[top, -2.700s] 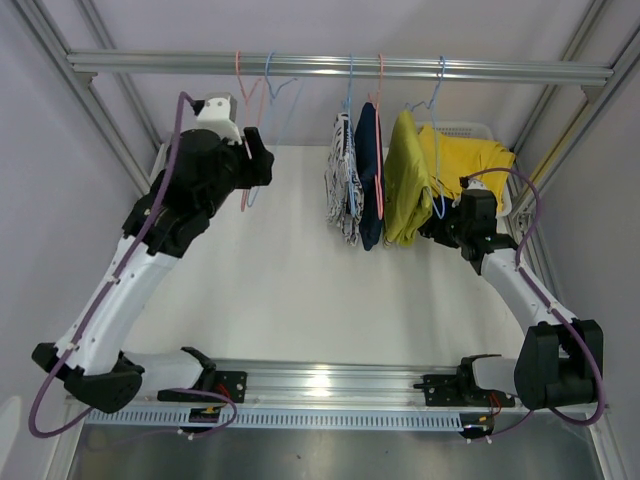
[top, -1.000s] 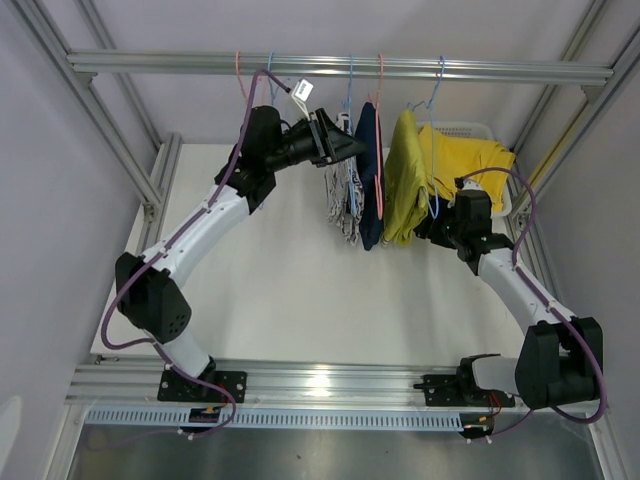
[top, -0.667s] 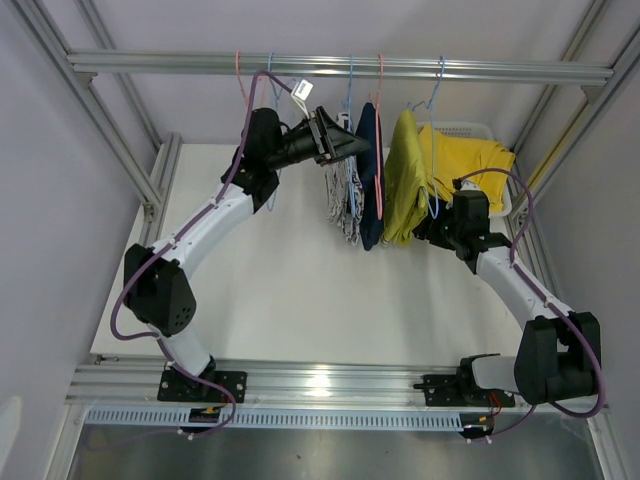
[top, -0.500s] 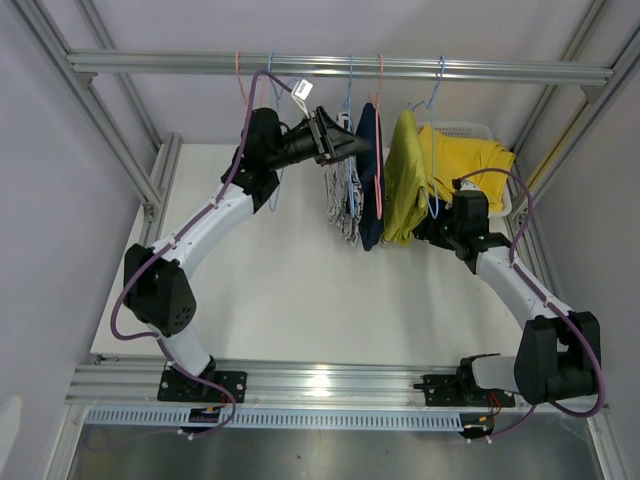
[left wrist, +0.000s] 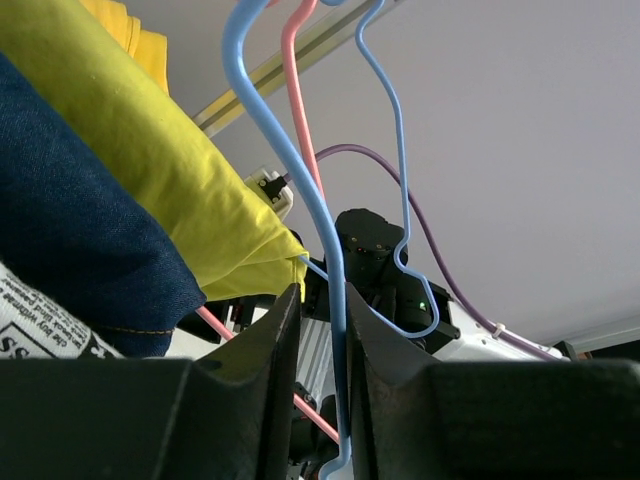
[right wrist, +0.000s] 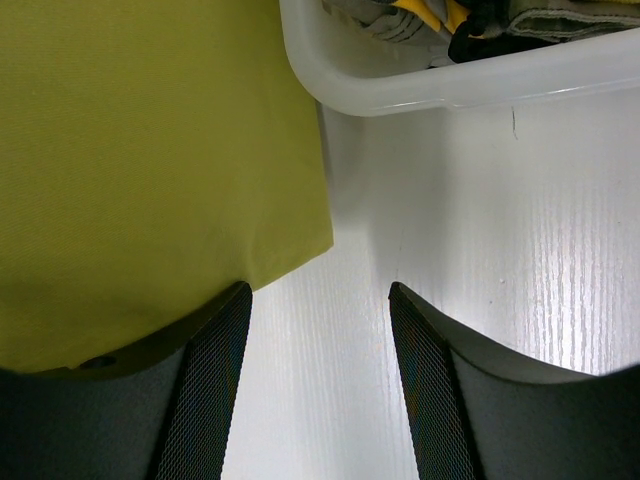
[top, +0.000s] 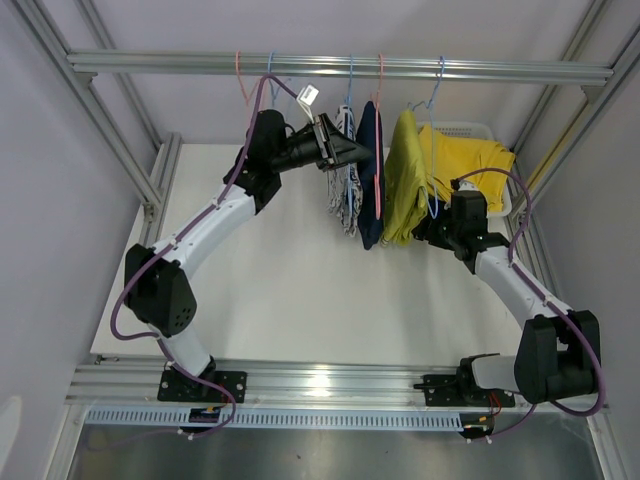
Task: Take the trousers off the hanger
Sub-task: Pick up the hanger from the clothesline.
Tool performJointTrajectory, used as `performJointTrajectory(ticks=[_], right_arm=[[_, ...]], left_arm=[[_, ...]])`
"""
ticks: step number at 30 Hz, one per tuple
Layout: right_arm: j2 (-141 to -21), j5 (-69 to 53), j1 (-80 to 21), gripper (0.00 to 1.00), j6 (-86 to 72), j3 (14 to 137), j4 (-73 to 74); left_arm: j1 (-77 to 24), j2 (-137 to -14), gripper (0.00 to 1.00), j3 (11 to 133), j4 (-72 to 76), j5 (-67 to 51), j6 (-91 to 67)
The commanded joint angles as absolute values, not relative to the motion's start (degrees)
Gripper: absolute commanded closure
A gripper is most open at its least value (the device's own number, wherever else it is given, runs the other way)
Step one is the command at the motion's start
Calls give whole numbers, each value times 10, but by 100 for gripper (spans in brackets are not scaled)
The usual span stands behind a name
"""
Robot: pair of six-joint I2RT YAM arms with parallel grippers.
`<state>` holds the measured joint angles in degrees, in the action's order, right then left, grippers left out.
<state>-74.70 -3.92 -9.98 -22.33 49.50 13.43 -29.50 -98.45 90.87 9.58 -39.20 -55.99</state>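
Seen from above, the left tool (top: 358, 155) is at the top of the black-and-white trousers (top: 342, 200). Only its wrist view shows the jaws set close around a blue hanger (left wrist: 338, 340); I cannot tell whether they pinch it. The navy trousers (top: 368, 190) and the mustard-olive trousers (top: 402, 185) hang alongside. The right tool (top: 428, 230) is released, with olive cloth beside one finger above the bench (right wrist: 480, 250).

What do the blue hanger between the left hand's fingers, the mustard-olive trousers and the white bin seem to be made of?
Blue hanger: a thin, smooth, glossy rod, likely plastic or plastic-coated wire.
Mustard-olive trousers: matte cloth with no sheen, hanging flat, perhaps cotton.
White bin: milky, translucent, smooth plastic with a rounded moulded rim.
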Motion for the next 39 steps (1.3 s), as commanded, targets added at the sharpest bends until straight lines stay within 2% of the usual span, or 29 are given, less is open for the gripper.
performJointTrajectory(ticks=[1, 10, 14, 17, 39], right_arm=[[-754, -34, -105, 38, -215, 495, 127], [-758, -24, -109, 38, -212, 497, 133], [-758, -19, -112, 38, -210, 498, 134], [-759, -17, -114, 38, -209, 500, 137], [-757, 0, -133, 38, -200, 509, 151]], left_arm=[[-298, -968, 75, 918, 93, -395, -547], [-297, -960, 86, 925, 140, -426, -594], [-297, -958, 96, 935, 154, -440, -609], [-297, -948, 99, 933, 160, -445, -619], [-280, -909, 99, 1004, 88, -426, -585]])
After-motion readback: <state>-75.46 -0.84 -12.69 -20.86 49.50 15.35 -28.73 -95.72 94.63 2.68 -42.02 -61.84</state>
